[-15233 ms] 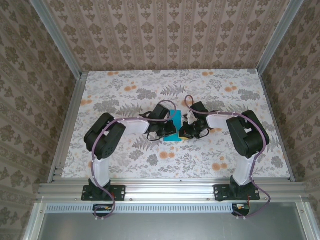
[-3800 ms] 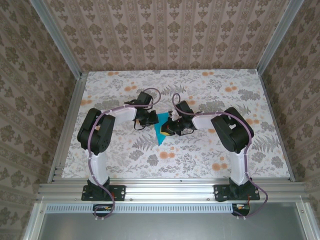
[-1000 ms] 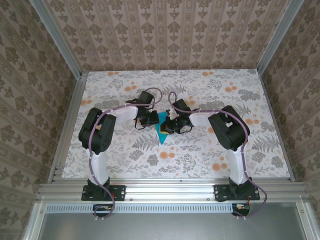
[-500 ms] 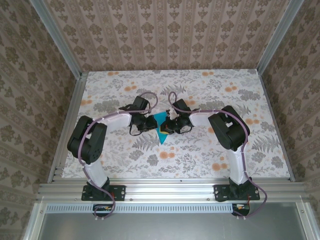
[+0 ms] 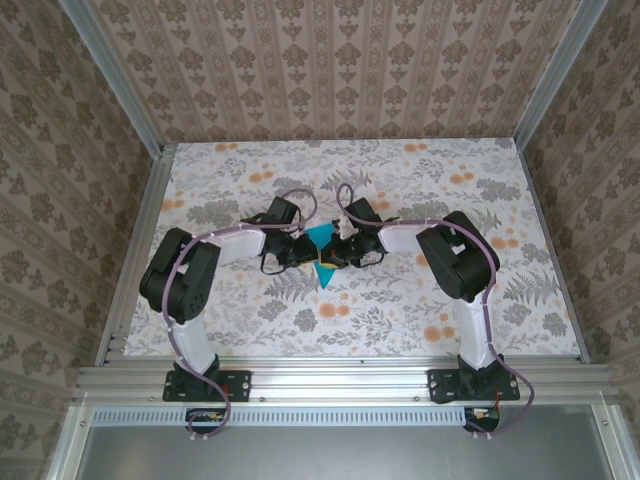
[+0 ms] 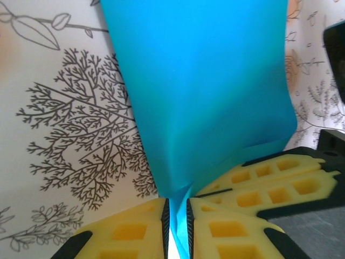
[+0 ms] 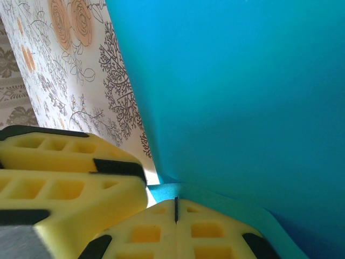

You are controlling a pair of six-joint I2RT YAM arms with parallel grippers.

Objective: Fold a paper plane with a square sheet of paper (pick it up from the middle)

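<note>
The square sheet of paper [image 5: 322, 268], teal and folded to a point that aims at me, stands lifted off the middle of the table between both grippers. My left gripper [image 5: 304, 252] comes in from the left. Its yellow pads are part open around a folded edge of the paper [image 6: 205, 81], with a sliver of light left in the slot [image 6: 177, 200]. My right gripper [image 5: 333, 254] comes in from the right. It is shut pad to pad [image 7: 176, 200], and its tips touch the underside of the paper [image 7: 242, 81]. Nothing shows in its seam.
The floral tablecloth [image 5: 420, 310] spreads out all around the paper. Aluminium rails [image 5: 130, 250] and patterned walls close off the left, right and back. Each gripper's yellow pads reach into the other's wrist view, the right one's pads [image 6: 269, 178] and the left one's pads [image 7: 59, 183].
My left arm has swung its elbow outward to the left, and its gripper has shifted left too. The right arm and the paper have moved to the left.
</note>
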